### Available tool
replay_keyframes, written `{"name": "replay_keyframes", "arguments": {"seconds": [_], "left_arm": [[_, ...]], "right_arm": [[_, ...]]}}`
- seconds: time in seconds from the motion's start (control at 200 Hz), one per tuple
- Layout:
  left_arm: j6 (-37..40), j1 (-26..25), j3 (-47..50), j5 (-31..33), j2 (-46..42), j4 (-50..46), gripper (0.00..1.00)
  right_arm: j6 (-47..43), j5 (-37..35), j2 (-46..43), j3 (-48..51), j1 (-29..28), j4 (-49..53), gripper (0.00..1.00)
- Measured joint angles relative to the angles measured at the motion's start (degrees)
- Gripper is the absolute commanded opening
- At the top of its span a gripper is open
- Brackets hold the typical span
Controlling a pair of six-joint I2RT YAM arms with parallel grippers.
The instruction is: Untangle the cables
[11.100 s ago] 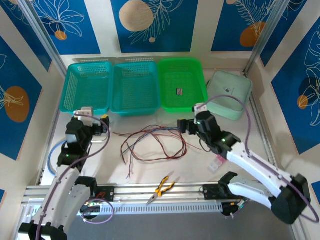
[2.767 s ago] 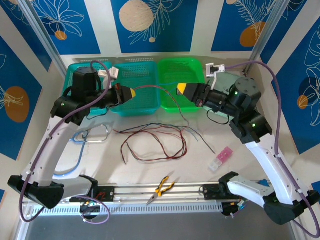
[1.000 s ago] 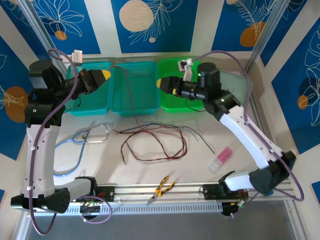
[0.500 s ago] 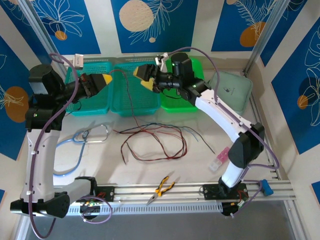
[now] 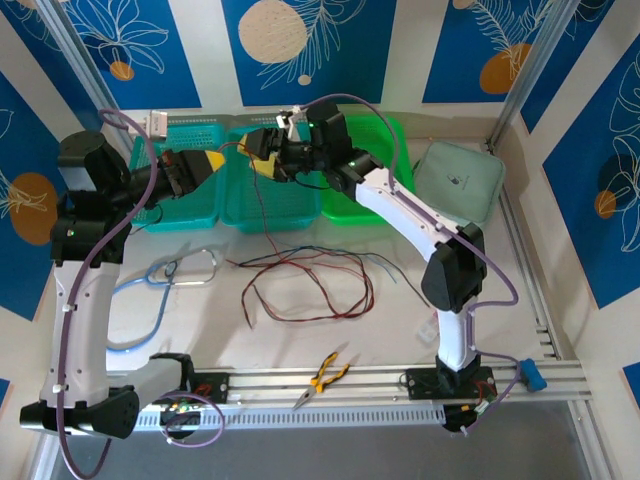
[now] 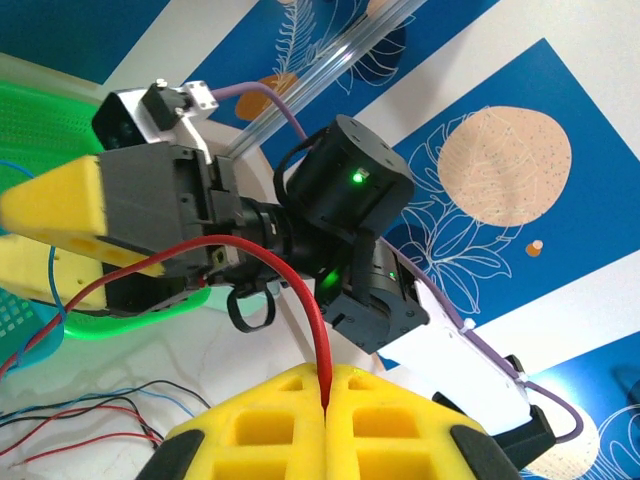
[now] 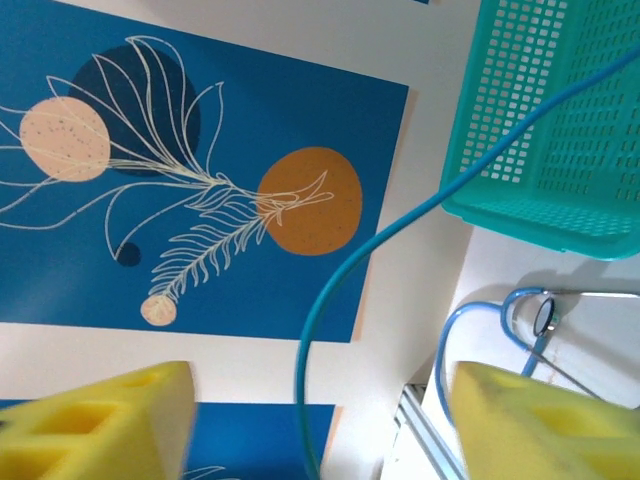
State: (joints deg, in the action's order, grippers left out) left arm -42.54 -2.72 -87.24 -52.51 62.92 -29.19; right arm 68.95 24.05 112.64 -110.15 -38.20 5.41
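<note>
This is a robotics lab test cell. Two white robot arms, left (image 5: pixel 75 320) and right (image 5: pixel 400 212), are bolted to an aluminium rail (image 5: pixel 270 380) at 6 o'clock of a white worktop (image 5: pixel 400 340). Aluminium frame posts (image 5: pixel 528 75) box the space in, with blue printed panels (image 5: pixel 300 50) at 9, 12 and 3 o'clock. Plastic sorting baskets (image 5: pixel 290 215) line the 12 o'clock edge, and pliers (image 5: pixel 325 376) lie by the rail.

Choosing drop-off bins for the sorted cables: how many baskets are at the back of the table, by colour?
Teal baskets: 2
Green basket: 1
Total: 3
</note>
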Motion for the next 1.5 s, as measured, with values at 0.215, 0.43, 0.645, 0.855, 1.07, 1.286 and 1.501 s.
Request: {"name": "replay_keyframes", "arguments": {"seconds": [0.215,0.43,0.645,0.855,1.07,1.286,1.501], "left_arm": [[1.1,-0.1,0.0,1.4,-0.5,-2.6,0.00],[3.1,-0.1,-1.0,4.2,0.6,-6.3,0.00],[3.9,0.9,-2.7,5.7,1.9,-7.5,0.00],[3.7,4.2,-0.7,6.7,0.9,-9.0,0.00],[3.4,7.6,4.2,8.6,-1.8,-10.7,0.00],[3.4,11.6,9.5,14.3,-5.9,-12.2,0.00],[2.3,14.4,10.4,20.5,-8.5,-11.9,0.00]], "right_arm": [[1.0,-0.1,-0.3,0.3,0.0,-1.1,0.00],[-3.0,-4.7,-10.0,7.8,0.8,2.2,0.00],[-7.8,-10.8,-28.0,17.6,8.3,5.6,0.00],[-11.1,-13.2,-44.2,24.0,24.1,10.4,0.00],[-13.1,-11.6,-51.5,25.2,40.1,15.5,0.00],[-13.0,-9.6,-52.1,25.2,51.4,17.4,0.00],[-12.9,-11.4,-52.1,25.1,58.8,18.9,0.00]]}}
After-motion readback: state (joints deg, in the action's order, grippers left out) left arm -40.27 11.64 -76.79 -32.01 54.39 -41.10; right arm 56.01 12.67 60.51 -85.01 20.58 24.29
